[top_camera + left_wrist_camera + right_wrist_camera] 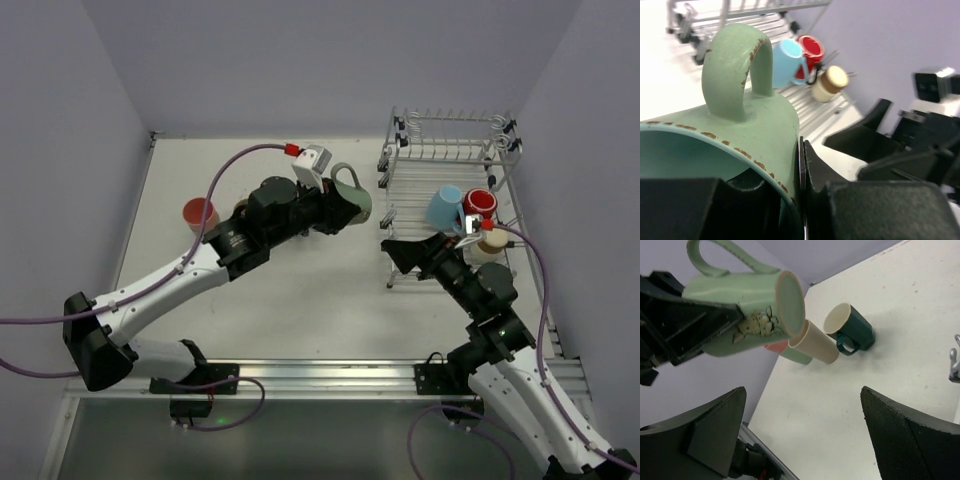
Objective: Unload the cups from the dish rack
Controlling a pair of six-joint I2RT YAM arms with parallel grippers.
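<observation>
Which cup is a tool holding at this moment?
The green mug, clamped at its rim by the left tool, clear of the rack. The blue cup, red cup and beige cup sit in the rack, ungripped.

The overhead camera looks down from behind the arm bases over the whole table [300,290] and dish rack [450,150]. The left wrist camera sits tight against a green mug [765,135], facing the rack beyond. The right wrist camera, low and apparently aimed leftward across the table, shares that mug.
</observation>
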